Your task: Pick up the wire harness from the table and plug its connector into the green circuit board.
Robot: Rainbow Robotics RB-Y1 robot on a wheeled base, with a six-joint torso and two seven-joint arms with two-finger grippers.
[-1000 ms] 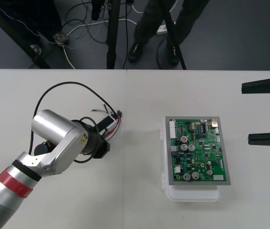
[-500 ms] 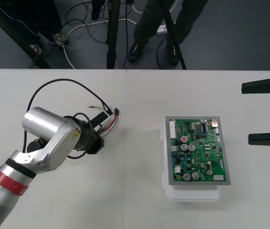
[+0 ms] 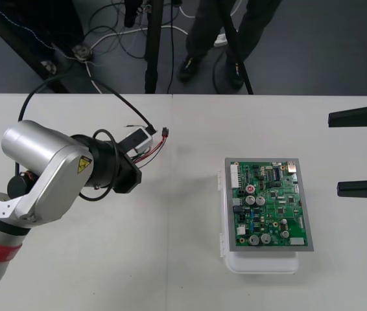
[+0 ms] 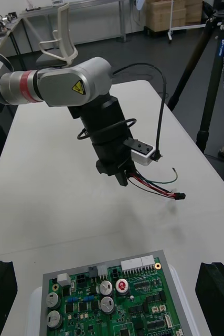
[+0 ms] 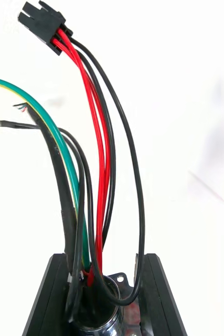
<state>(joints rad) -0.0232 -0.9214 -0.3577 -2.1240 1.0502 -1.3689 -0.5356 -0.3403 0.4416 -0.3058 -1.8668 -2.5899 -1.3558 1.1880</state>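
From the front, my left gripper (image 3: 137,165) holds the harness (image 3: 150,148) over the bench's (image 3: 73,272) left side, well apart from the board (image 3: 271,204); the right gripper (image 3: 334,154) waits open. Right wrist: the plug (image 4: 179,196) dangles on limp wires (image 4: 152,185), so it may swing and miss the board. Left wrist: fingers (image 5: 156,294) clamp the socket (image 5: 104,310) end, far from the plug.

The left arm (image 3: 41,168) is bent sharply at its big silver elbow link, and the black wrist (image 3: 115,172) reaches out from it to the left gripper (image 3: 144,151), which hangs tilted with its tips pointing down and away from the elbow. Its two black fingers (image 5: 51,294) stand close together, clamped on the round socket (image 5: 104,302) of the wire harness (image 5: 98,173), whose wires run out past the fingertips. The right gripper (image 3: 361,153) is well apart from the left one, its fingers spread wide.
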